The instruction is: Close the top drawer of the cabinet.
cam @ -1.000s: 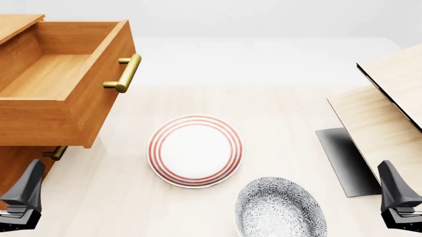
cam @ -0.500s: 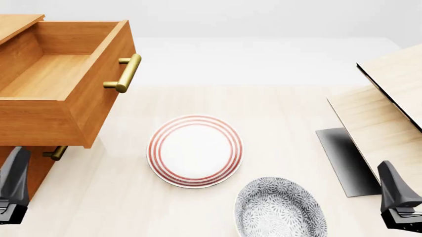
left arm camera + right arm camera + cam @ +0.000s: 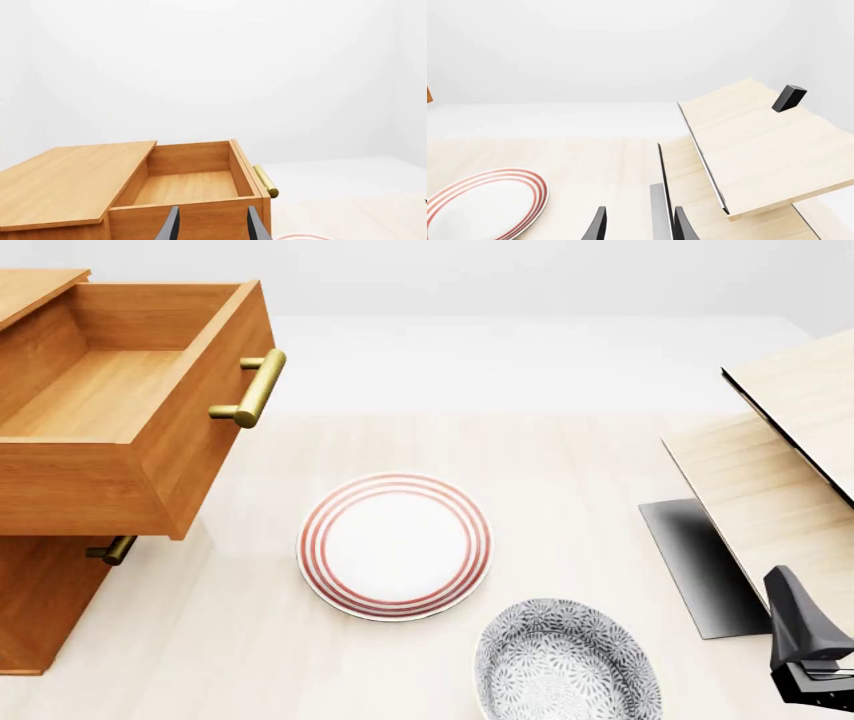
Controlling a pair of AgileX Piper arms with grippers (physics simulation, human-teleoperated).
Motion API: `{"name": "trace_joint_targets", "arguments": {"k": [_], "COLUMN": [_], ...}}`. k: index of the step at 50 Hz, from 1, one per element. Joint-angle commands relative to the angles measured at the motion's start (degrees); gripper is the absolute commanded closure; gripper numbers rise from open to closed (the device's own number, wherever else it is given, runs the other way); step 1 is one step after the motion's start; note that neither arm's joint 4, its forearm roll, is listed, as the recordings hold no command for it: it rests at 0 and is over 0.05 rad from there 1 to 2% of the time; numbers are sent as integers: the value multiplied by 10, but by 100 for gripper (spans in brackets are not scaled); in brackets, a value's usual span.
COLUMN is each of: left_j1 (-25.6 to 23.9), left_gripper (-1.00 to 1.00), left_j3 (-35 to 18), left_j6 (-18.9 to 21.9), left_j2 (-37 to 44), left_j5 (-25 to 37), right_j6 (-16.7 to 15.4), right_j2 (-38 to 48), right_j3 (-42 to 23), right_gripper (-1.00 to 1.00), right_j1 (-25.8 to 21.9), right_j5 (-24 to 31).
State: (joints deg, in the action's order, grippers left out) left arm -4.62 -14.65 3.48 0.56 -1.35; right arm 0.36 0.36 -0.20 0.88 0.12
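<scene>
While both tools stand part-open, empty | top drawer (image 3: 127, 405) fully out | risk: left tool (image 3: 210, 227) clips drawer's side wall, not front

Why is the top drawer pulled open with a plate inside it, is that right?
Not quite. The top drawer is pulled open, but it is empty; the front view shows only bare wood inside. The red-striped plate lies on the table beside the cabinet.

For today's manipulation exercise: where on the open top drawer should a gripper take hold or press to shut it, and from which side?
Probably the brass bar handle on the top drawer front. It stands proud on two posts, facing the plates' side; approach from there and push toward the cabinet.
</scene>
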Motion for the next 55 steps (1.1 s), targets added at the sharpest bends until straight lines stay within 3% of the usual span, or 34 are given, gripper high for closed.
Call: {"name": "trace_joint_targets", "arguments": {"k": [1,18,31,45,55], "left_j1": [-21,-43,-72,-110,-138], "left_gripper": [-100,-100,-100,-100,-100], "left_j3": [-35,-108,-170,-236,-266], "left_j6": [30,61,48,81,71], "left_j2": [42,150,240,326,384], "left_j5": [1,-28,-37,-44,-48], "right_j6": [0,0,0,0,0], "right_j2": [0,0,0,0,1], "right_j3": [0,0,0,0,0], "right_gripper": [-100,-100,-100,-100,-100], "right_j1": [0,0,0,0,0], "right_j5": [0,1,1,0,-1]}}
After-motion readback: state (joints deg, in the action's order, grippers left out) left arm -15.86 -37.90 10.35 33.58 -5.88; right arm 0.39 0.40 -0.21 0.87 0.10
